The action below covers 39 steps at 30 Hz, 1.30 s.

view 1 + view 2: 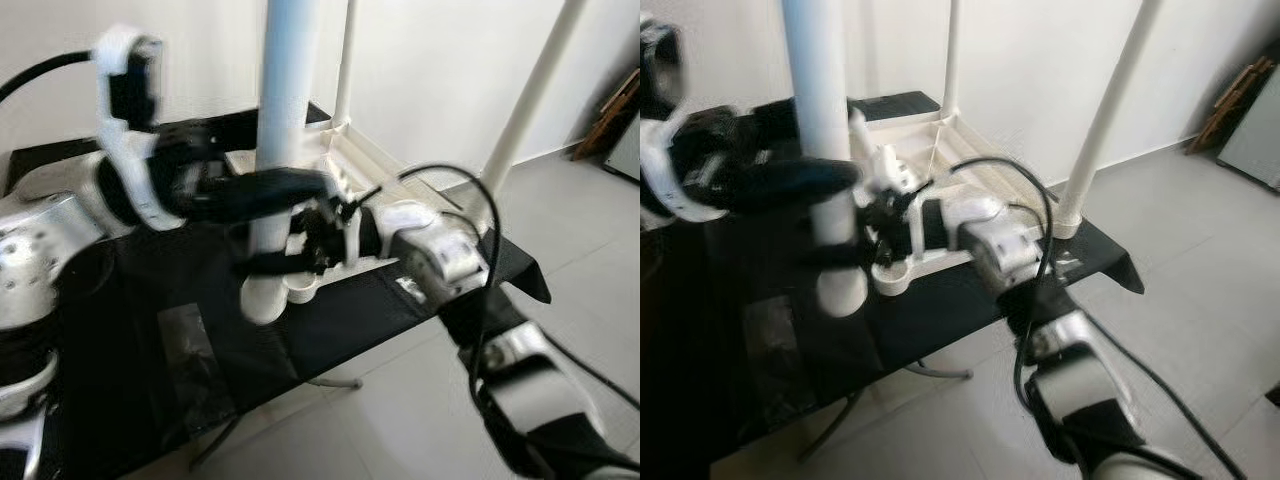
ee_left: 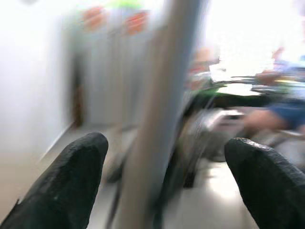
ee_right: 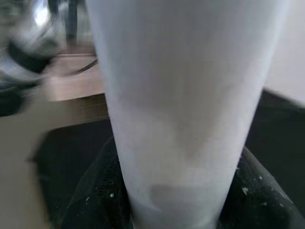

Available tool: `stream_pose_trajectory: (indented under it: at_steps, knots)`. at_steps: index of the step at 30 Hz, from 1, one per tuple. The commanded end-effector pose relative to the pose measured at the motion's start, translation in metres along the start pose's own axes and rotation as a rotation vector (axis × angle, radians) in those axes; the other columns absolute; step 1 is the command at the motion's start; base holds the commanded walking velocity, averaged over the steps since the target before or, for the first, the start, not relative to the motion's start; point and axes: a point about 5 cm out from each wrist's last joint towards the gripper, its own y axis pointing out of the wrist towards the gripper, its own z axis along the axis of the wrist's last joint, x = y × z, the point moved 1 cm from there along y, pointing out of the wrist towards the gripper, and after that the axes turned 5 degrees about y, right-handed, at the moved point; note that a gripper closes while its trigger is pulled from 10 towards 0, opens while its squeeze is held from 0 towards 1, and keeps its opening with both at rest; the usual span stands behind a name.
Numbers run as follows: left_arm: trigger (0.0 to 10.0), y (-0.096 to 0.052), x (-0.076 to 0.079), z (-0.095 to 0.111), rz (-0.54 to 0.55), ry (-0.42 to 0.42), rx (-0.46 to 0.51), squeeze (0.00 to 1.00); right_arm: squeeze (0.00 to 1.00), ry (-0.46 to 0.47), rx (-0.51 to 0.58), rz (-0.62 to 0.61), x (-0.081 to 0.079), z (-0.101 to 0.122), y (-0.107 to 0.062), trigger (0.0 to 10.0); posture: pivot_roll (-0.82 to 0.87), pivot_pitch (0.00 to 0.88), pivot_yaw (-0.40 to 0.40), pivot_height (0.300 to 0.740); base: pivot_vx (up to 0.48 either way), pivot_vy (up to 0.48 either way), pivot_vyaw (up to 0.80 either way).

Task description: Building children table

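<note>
Right gripper (image 1: 300, 262) clamped on white table leg (image 1: 283, 120), held upright over black-covered table (image 1: 330, 330). Left gripper (image 2: 167, 186) open, fingers either side of leg. Upturned white tabletop (image 1: 970, 175) behind.

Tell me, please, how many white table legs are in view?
3. A thick leg nearest the camera, in the right claw, left claw around it; a thin leg behind; another leg at the far-right corner. A fourth may be hidden.

Upturned children's table (image 1: 340, 160) on the worktop (image 1: 330, 320).
Its legs (image 1: 525, 105) stand upward; one loose leg (image 1: 280, 150) is held in the air beside its near corner.
</note>
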Motion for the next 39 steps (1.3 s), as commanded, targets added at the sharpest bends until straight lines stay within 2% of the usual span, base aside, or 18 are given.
stream_pose_trajectory:
  at_steps: [1,2,3,5,9,10,11,14,15,16,18,20,21,25,26,29,36,39]
  knots:
    - [10.0,-0.003,-0.002,0.005,0.021,0.032,-0.003,1.0,0.0,-0.008,0.02,0.003,0.001,0.003,0.001,0.0,-0.1,0.177,-0.05,0.74,0.0,0.0,0.0]
    - [10.0,-0.042,-0.005,-0.026,0.194,-0.006,-0.118,1.0,0.0,-0.017,0.019,-0.026,0.011,0.009,-0.015,0.0,-0.1,0.249,-0.051,0.74,0.0,0.0,0.0]
    - [10.0,-0.055,-0.003,-0.036,0.246,-0.021,-0.155,1.0,0.0,-0.023,0.014,-0.033,0.014,0.01,-0.02,0.0,-0.1,0.257,-0.051,0.74,0.0,0.0,0.0]
    - [10.0,-0.071,0.005,-0.049,0.308,-0.041,-0.204,1.0,0.0,-0.029,0.01,-0.036,0.016,0.013,-0.026,0.0,-0.09,0.288,-0.053,0.74,0.0,0.0,0.0]
    - [10.0,-0.08,0.017,-0.064,0.368,-0.054,-0.241,1.0,0.0,-0.033,0.015,-0.012,0.016,0.016,-0.03,0.0,-0.09,0.322,-0.055,0.74,0.0,0.0,0.0]
    - [10.0,-0.082,0.026,-0.071,0.411,-0.056,-0.253,1.0,0.0,-0.035,0.023,0.014,0.015,0.019,-0.031,0.0,-0.09,0.339,-0.057,0.74,0.0,0.0,0.0]
    - [10.0,-0.077,0.037,-0.08,0.46,-0.041,-0.263,1.0,0.0,-0.03,0.04,0.078,0.01,0.023,-0.032,0.7,-0.08,0.363,-0.058,0.74,0.0,0.0,0.0]
    - [10.0,-0.077,0.037,-0.08,0.46,-0.041,-0.263,1.0,0.0,-0.03,0.04,0.078,0.01,0.023,-0.032,0.7,-0.08,0.363,-0.058,0.74,0.0,0.0,0.0]
    - [10.0,-0.074,0.046,-0.084,0.495,-0.029,-0.264,1.0,0.0,-0.026,0.053,0.123,0.008,0.026,-0.032,10.0,-0.08,0.363,-0.058,0.74,0.0,0.0,0.0]
    - [10.0,-0.064,0.062,-0.091,0.49,-0.008,-0.278,0.0,0.0,-0.033,0.055,0.189,0.003,0.029,-0.031,10.0,-0.09,0.407,-0.057,0.74,0.0,0.0,0.0]
    - [10.0,-0.056,0.082,-0.099,0.507,0.039,-0.286,0.0,0.0,-0.062,0.03,0.265,-0.002,0.035,-0.028,10.0,-0.09,0.436,-0.06,0.74,0.0,0.0,0.0]
    - [10.0,-0.055,0.087,-0.101,0.521,0.051,-0.283,0.0,0.0,-0.075,0.018,0.283,-0.003,0.037,-0.027,10.0,-0.09,0.436,-0.06,0.74,0.0,0.0,0.0]
    - [10.0,-0.058,0.089,-0.104,0.56,0.083,-0.295,0.0,0.0,-0.107,-0.003,0.298,-0.004,0.04,-0.024,10.0,-0.09,0.45,-0.065,0.74,0.0,0.0,0.0]
    - [10.0,-0.06,0.092,-0.107,0.624,0.117,-0.314,0.0,0.0,-0.15,-0.015,0.335,-0.009,0.049,-0.02,10.0,-0.1,0.472,-0.074,0.74,0.0,0.0,0.0]
    - [10.0,-0.058,0.096,-0.106,0.662,0.133,-0.323,0.0,0.0,-0.178,-0.018,0.379,-0.015,0.058,-0.014,10.0,-0.12,0.491,-0.089,0.74,0.0,0.0,0.0]
    - [10.0,-0.057,0.097,-0.105,0.669,0.14,-0.326,0.0,0.0,-0.19,-0.022,0.395,-0.017,0.061,-0.011,10.0,-0.12,0.491,-0.089,0.74,0.0,0.0,0.0]
    - [10.0,-0.047,0.114,-0.104,0.663,0.187,-0.335,0.0,0.0,-0.225,-0.022,0.414,-0.014,0.067,0.008,10.0,-0.13,0.528,-0.135,0.74,0.0,0.0,0.0]
    - [10.0,-0.045,0.118,-0.101,0.69,0.235,-0.332,0.0,0.0,-0.228,-0.035,0.416,-0.012,0.065,0.017,10.0,-0.13,0.541,-0.152,0.74,0.0,0.0,0.0]
